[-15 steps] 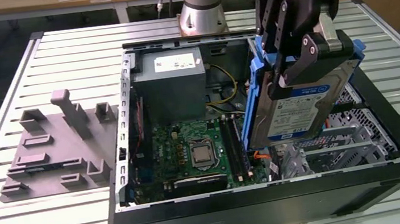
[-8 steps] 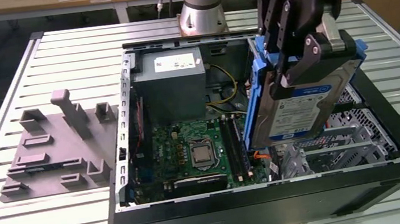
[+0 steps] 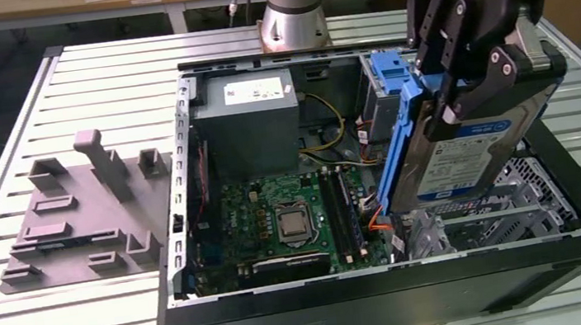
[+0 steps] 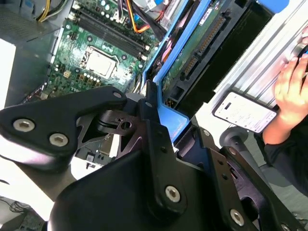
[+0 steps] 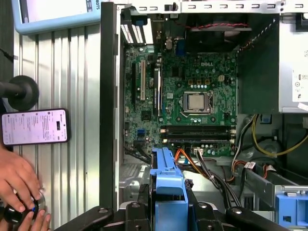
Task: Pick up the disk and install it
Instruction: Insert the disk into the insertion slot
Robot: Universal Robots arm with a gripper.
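Gripper (image 3: 469, 99) is clamped on the disk (image 3: 466, 159), which hangs on edge above the open computer case (image 3: 393, 274) beside the drive cage (image 3: 533, 192), so installing seems in hand and likely calls for squaring its blue carrier with the cage.

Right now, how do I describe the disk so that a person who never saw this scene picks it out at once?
Find the open black computer case on the slatted table. At its side on the exterior view's right, the black hand grips the disk on edge. It is a silver slab with a white-and-blue label in a blue frame, unlike the green motherboard beside it.
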